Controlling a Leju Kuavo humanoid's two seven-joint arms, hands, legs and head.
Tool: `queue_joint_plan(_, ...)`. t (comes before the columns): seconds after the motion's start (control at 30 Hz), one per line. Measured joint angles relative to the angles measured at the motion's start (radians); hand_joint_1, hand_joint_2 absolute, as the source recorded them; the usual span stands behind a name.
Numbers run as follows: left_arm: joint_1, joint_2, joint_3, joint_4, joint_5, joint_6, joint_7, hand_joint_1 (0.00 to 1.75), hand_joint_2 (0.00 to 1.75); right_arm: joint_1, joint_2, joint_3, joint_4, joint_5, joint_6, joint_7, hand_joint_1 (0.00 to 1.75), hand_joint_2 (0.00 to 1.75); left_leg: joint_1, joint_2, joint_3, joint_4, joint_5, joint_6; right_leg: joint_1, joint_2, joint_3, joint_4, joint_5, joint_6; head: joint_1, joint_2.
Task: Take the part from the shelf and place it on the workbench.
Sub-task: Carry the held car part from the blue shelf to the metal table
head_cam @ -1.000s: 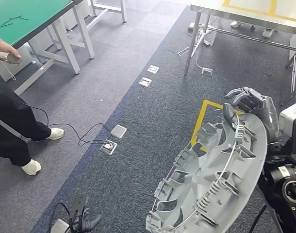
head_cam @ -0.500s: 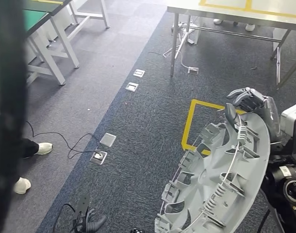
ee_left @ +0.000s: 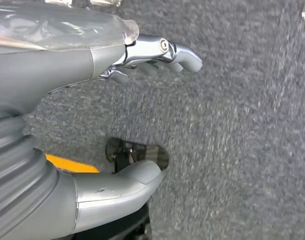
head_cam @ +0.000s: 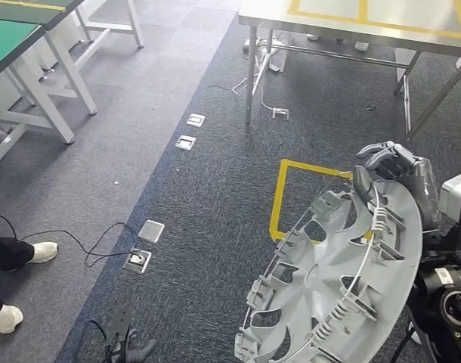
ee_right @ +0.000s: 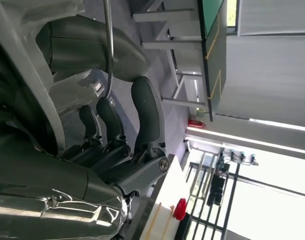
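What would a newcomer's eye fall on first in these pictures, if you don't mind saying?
First, the big grey wheel cover, held tilted at the lower right of the head view, its ribbed back showing and the right hand gripping its upper rim. Next, the yellow tape square on the dark carpet just beyond it, before the steel-legged workbench.

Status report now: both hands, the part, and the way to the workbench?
Right hand grips the grey wheel cover by its upper rim. Left hand holds nothing, fingers loosely curled. Workbench ahead; cables on the floor by its leg.
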Motion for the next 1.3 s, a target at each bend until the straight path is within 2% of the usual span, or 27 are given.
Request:
queue_joint_plan(0.07,0.001,0.0,0.0,0.0,0.0,0.0,-0.001,0.0,1.75,0.002,0.0,0.0,0.0,0.001,0.0,0.002,1.75,1.75,0.0,0.002,0.007,0.0,-0.007,-0.001,-0.003,-0.002,-0.037,0.049,-0.013,0.002,0.0,0.0)
queue_joint_plan(0.13,0.001,0.0,0.0,0.0,0.0,0.0,-0.001,0.0,1.75,0.003,0.0,0.0,0.0,0.001,0.0,0.003,1.75,1.75,0.0,0.003,0.009,0.001,-0.008,-0.001,-0.003,-0.002,-0.04,0.051,-0.01,0.002,0.0,0.0)
queue_joint_plan(0.2,0.002,-0.001,0.0,0.0,0.0,0.0,-0.002,0.0,1.75,0.003,0.0,0.0,-0.001,0.001,0.0,0.004,1.75,1.75,0.0,0.003,0.015,0.001,-0.012,-0.001,-0.004,-0.003,-0.037,0.031,0.009,0.002,0.0,0.0)
queue_joint_plan(0.23,0.003,-0.002,0.0,0.0,0.0,0.0,-0.002,0.0,1.75,0.003,0.0,0.0,-0.001,0.001,0.0,0.005,1.75,1.75,0.0,0.004,0.025,0.001,-0.019,-0.003,-0.005,-0.005,-0.017,-0.029,0.054,0.001,0.001,0.0)
queue_joint_plan(0.27,0.004,-0.003,0.0,0.0,0.001,0.0,-0.003,0.0,1.75,0.003,0.0,0.0,-0.004,0.001,0.0,0.007,1.75,1.75,-0.001,0.005,0.037,0.001,-0.029,-0.008,-0.002,-0.01,0.011,-0.11,0.095,-0.005,0.003,0.0)
queue_joint_plan(0.33,0.005,-0.005,0.0,0.0,0.002,0.0,-0.004,0.0,1.75,0.002,0.0,0.0,-0.01,0.001,0.0,0.009,1.75,1.75,-0.003,0.009,0.059,0.003,-0.045,-0.023,0.005,-0.017,0.065,-0.254,0.168,-0.023,0.005,0.0)
queue_joint_plan(0.4,0.006,-0.004,0.0,0.0,0.002,0.0,-0.006,0.0,1.75,0.003,-0.001,-0.001,-0.015,0.001,0.0,0.011,1.75,1.75,-0.003,0.012,0.065,0.016,-0.05,-0.036,0.005,-0.016,0.087,-0.283,0.172,-0.038,0.005,0.0)
queue_joint_plan(0.47,0.004,-0.004,0.0,0.0,0.001,0.0,-0.006,0.0,1.75,0.002,-0.001,-0.002,-0.019,0.001,0.0,0.011,1.75,1.75,-0.001,0.01,0.035,0.08,-0.075,-0.045,0.001,-0.014,0.105,-0.291,0.17,-0.047,0.003,0.0)
queue_joint_plan(0.57,0.0,-0.005,0.0,0.0,0.0,0.0,-0.007,0.0,1.75,0.001,-0.001,-0.002,-0.021,0.001,0.0,0.012,1.75,1.75,0.002,0.007,-0.09,0.274,-0.147,-0.055,0.002,-0.01,0.115,-0.294,0.16,-0.056,-0.001,0.0)
queue_joint_plan(0.6,0.0,-0.005,0.0,0.0,-0.001,0.0,-0.007,0.0,1.75,0.001,-0.001,-0.002,-0.022,0.001,0.0,0.013,1.75,1.75,0.002,0.007,-0.122,0.308,-0.151,-0.056,0.002,-0.007,0.119,-0.294,0.156,-0.057,-0.001,0.0)
queue_joint_plan(0.63,0.0,-0.005,0.0,0.0,-0.001,0.0,-0.007,0.0,1.75,0.002,-0.002,-0.001,-0.022,0.001,0.0,0.013,1.75,1.75,0.002,0.007,-0.134,0.303,-0.133,-0.055,0.002,-0.004,0.124,-0.294,0.151,-0.057,-0.001,0.0)
queue_joint_plan(0.67,0.0,-0.005,0.0,0.0,-0.001,0.0,-0.007,0.0,1.75,0.002,-0.002,-0.002,-0.022,0.001,0.0,0.014,1.75,1.75,0.002,0.007,-0.126,0.257,-0.092,-0.053,0.002,0.0,0.131,-0.294,0.146,-0.056,-0.001,0.0)
queue_joint_plan(0.7,0.0,-0.004,0.0,0.0,-0.002,0.0,-0.007,0.0,1.75,0.002,-0.002,-0.002,-0.022,0.001,0.0,0.014,1.75,1.75,0.001,0.007,-0.101,0.182,-0.039,-0.048,0.002,0.002,0.139,-0.294,0.14,-0.054,-0.001,0.0)
queue_joint_plan(0.73,-0.001,-0.003,0.0,0.0,-0.003,0.0,-0.007,0.0,1.75,0.002,-0.002,-0.002,-0.022,0.001,0.0,0.014,1.75,1.75,-0.001,0.006,-0.075,0.108,0.001,-0.043,0.003,0.004,0.146,-0.293,0.133,-0.051,-0.001,0.0)
queue_joint_plan(0.77,-0.002,-0.002,0.0,0.0,-0.003,0.0,-0.007,0.0,1.75,0.002,-0.002,-0.002,-0.023,0.001,0.0,0.014,1.75,1.75,-0.003,0.005,-0.052,0.048,0.022,-0.038,0.005,0.006,0.15,-0.292,0.127,-0.047,-0.001,0.0)
queue_joint_plan(0.8,-0.004,-0.001,0.0,0.0,-0.003,0.0,-0.007,0.0,1.75,0.002,-0.002,-0.002,-0.023,0.001,-0.001,0.014,1.75,1.75,-0.006,0.004,-0.04,0.014,0.031,-0.033,0.006,0.007,0.151,-0.291,0.122,-0.042,-0.001,0.0)
queue_joint_plan(0.87,-0.006,-0.001,0.0,0.0,-0.004,0.0,-0.007,0.0,1.75,0.002,-0.002,-0.002,-0.024,0.001,-0.002,0.014,1.75,1.75,-0.008,0.003,-0.033,0.002,0.021,-0.026,0.007,0.008,0.151,-0.292,0.113,-0.032,-0.002,0.0)
queue_joint_plan(0.93,-0.006,-0.003,0.0,0.0,-0.004,0.0,-0.007,0.0,1.75,0.002,-0.002,-0.004,-0.025,0.001,-0.002,0.014,1.75,1.75,-0.002,0.004,-0.023,-0.003,0.022,-0.018,0.006,0.006,0.147,-0.275,0.095,-0.022,-0.002,0.0)
queue_joint_plan(0.97,-0.007,-0.003,0.0,0.0,-0.004,0.0,-0.007,0.0,1.75,0.001,-0.002,-0.005,-0.026,0.001,-0.002,0.014,1.75,1.75,0.002,0.004,-0.016,-0.007,0.02,-0.014,0.005,0.004,0.13,-0.239,0.076,-0.017,0.0,0.0)
queue_joint_plan(1.0,-0.007,-0.003,0.0,0.0,-0.004,0.0,-0.008,0.0,1.75,0.001,-0.002,-0.006,-0.026,0.001,-0.003,0.014,1.75,1.75,0.004,0.005,-0.009,-0.009,0.016,-0.01,0.003,0.001,0.099,-0.179,0.05,-0.012,0.001,0.0)
queue_joint_plan(1.07,-0.008,-0.003,0.0,0.0,-0.004,0.0,-0.008,0.0,1.75,0.002,-0.002,-0.008,-0.026,0.001,-0.003,0.014,1.75,1.75,0.005,0.005,0.001,-0.009,0.005,-0.005,-0.002,-0.001,0.014,-0.026,-0.002,-0.004,0.003,0.0)
queue_joint_plan(1.1,-0.007,-0.003,0.0,0.0,-0.004,0.0,-0.008,0.0,1.75,0.004,-0.002,-0.008,-0.026,0.001,-0.003,0.014,1.75,1.75,0.005,0.005,0.007,-0.009,-0.001,-0.005,-0.005,-0.002,-0.021,0.026,-0.008,0.0,0.003,0.0)
queue_joint_plan(1.13,-0.006,-0.003,0.0,0.0,-0.004,0.0,-0.008,0.0,1.75,0.005,-0.002,-0.008,-0.026,0.001,-0.003,0.015,1.75,1.75,0.006,0.004,0.016,-0.008,-0.007,-0.007,-0.008,-0.003,-0.036,0.036,0.009,0.003,0.003,0.0)
queue_joint_plan(1.17,-0.005,-0.004,0.0,0.0,-0.004,0.0,-0.008,0.0,1.75,0.006,-0.002,-0.008,-0.026,0.001,-0.003,0.015,1.75,1.75,0.007,0.003,0.026,-0.008,-0.015,-0.01,-0.01,-0.004,-0.03,0.002,0.048,0.005,0.004,0.0)
queue_joint_plan(1.23,-0.005,-0.005,0.0,0.0,-0.004,0.0,-0.008,0.0,1.75,0.006,-0.002,-0.009,-0.026,0.001,-0.003,0.015,1.75,1.75,0.009,0.001,0.049,-0.006,-0.032,-0.019,-0.013,-0.009,0.021,-0.141,0.144,0.007,0.005,0.0)
queue_joint_plan(1.27,-0.006,-0.005,0.0,0.0,-0.004,0.0,-0.008,0.0,1.75,0.005,-0.002,-0.01,-0.026,0.001,-0.003,0.015,1.75,1.75,0.008,0.0,0.055,-0.003,-0.04,-0.025,-0.012,-0.011,0.047,-0.206,0.17,0.006,0.007,0.0)
queue_joint_plan(1.3,-0.007,-0.005,0.0,0.0,-0.004,0.0,-0.008,0.0,1.75,0.005,-0.002,-0.01,-0.026,0.001,-0.003,0.015,1.75,1.75,0.007,0.0,0.056,0.0,-0.044,-0.03,-0.011,-0.013,0.065,-0.245,0.179,0.002,0.007,0.0)
